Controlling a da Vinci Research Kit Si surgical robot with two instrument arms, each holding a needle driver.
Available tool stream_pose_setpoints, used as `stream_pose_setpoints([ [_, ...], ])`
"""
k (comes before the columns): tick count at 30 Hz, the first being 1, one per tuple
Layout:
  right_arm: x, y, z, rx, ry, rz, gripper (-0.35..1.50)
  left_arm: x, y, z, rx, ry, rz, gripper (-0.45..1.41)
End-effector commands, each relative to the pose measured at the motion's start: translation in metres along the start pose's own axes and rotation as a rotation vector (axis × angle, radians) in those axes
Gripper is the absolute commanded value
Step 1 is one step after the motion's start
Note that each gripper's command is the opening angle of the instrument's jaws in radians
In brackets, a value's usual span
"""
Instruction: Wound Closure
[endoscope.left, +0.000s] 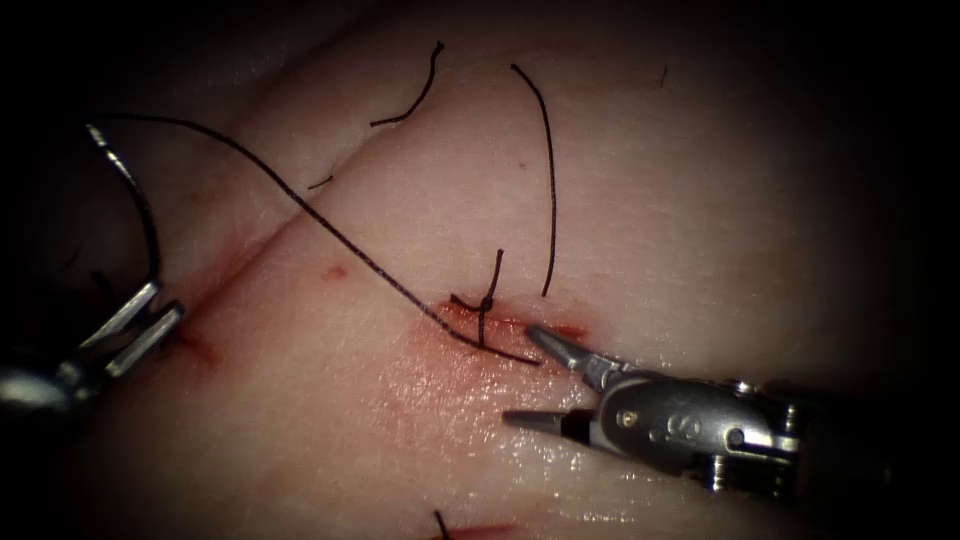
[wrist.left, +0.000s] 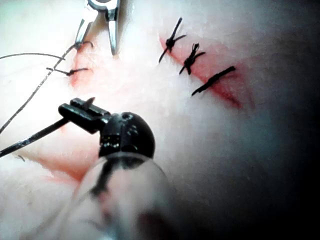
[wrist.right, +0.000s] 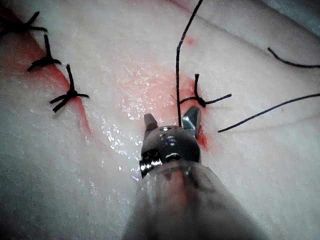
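At the far left, off the tissue (endoscope.left: 700, 200), my left tool (endoscope.left: 135, 325) has its jaws shut on the curved needle (endoscope.left: 146, 215), near the end away from the thread. The needle (wrist.left: 30, 137) sticks out sideways from those jaws (wrist.left: 75, 111) and is not in the tissue. From the needle's far end the thread (endoscope.left: 350, 247) runs down to the cut beside a tied knot (endoscope.left: 487, 301). My right tool (endoscope.left: 518, 375) is open at the knot's right, holding nothing. The thread (wrist.right: 178, 75) passes between its spread jaws (wrist.right: 171, 116), next to the knot (wrist.right: 200, 100).
Three tied stitches (wrist.left: 190, 59) close the cut further along, with red fluid (wrist.right: 75, 115) around them. One loose cut thread piece and the tail of the needle's thread lie on the tissue beyond the knot. The right tool's open jaws (wrist.left: 96, 47) hover by the newest stitch.
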Motion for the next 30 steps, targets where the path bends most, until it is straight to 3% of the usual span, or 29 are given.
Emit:
stream_pose_setpoints([
  [1,0.0001,0.0,0.0007,0.018,0.0,-0.003,-0.35,-0.0001,0.0009,0.0007,-0.009,0.007,0.001,-0.45],
  [8,0.001,-0.0007,-0.0008,0.035,0.002,-0.011,-0.35,-0.0001,0.0025,0.0018,-0.065,0.037,0.02,-0.45],
  [14,0.0035,-0.0025,-0.0021,0.101,0.01,-0.012,-0.35,-0.0009,0.0045,0.0032,-0.106,0.041,0.039,-0.45],
  [21,0.0063,-0.005,-0.0034,0.183,0.018,-0.016,-0.35,-0.0014,0.0056,0.0038,-0.118,0.041,0.032,-0.45],
  [30,0.0078,-0.0075,-0.0035,0.278,0.034,0.006,-0.35,-0.0012,0.0057,0.0038,-0.119,0.043,0.032,-0.45],
])
